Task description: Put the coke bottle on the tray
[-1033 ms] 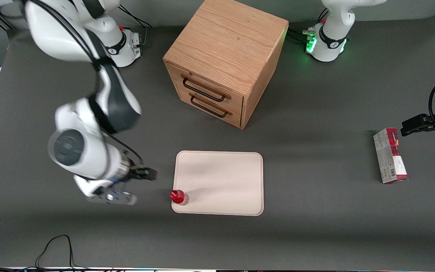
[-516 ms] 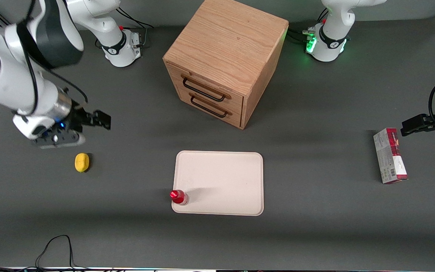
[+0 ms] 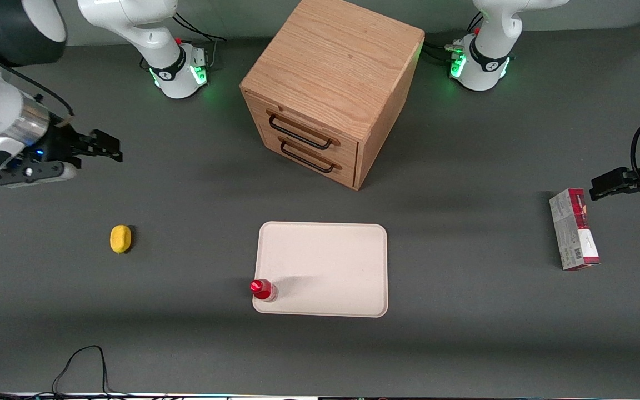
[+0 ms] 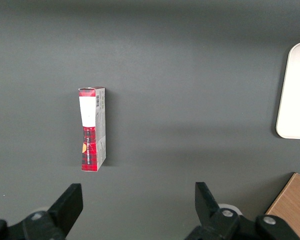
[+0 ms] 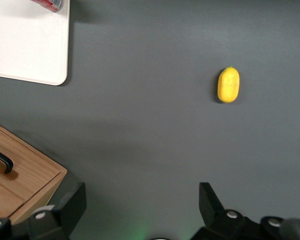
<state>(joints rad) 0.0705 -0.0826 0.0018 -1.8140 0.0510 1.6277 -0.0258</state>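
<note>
Coke bottle [image 3: 263, 289] stands upright on the tray [image 3: 331, 261], at the tray's corner nearest the front camera on the working arm's side, right against the rim. The rest of the tray surface is bare. In the right wrist view only a sliver of the bottle [image 5: 49, 4] shows, cut off by the frame edge, beside a corner of the tray [image 5: 35, 55].

Gripper [image 3: 110, 149] hangs above the table toward the working arm's end, well apart from the tray and farther from the front camera than the yellow lump [image 3: 120, 239]. Its 2 fingers are spread wide with nothing between them; the right wrist view shows both fingertips [image 5: 72, 197] parted over bare table, the yellow lump [image 5: 228, 84] lying alone and apart from them.

Open table surrounds the tray on every edge. The wooden drawer cabinet [image 3: 331, 89], with 2 drawers shut and dark handles, stands farther from the front camera than the tray, a clear strip between them. A red-and-grey carton [image 3: 574, 229] lies flat toward the parked arm's end.

Against 0.5 s ago, the gripper has drawn farther from the tray and from the camera; bottle, tray, lump and carton are unmoved.
</note>
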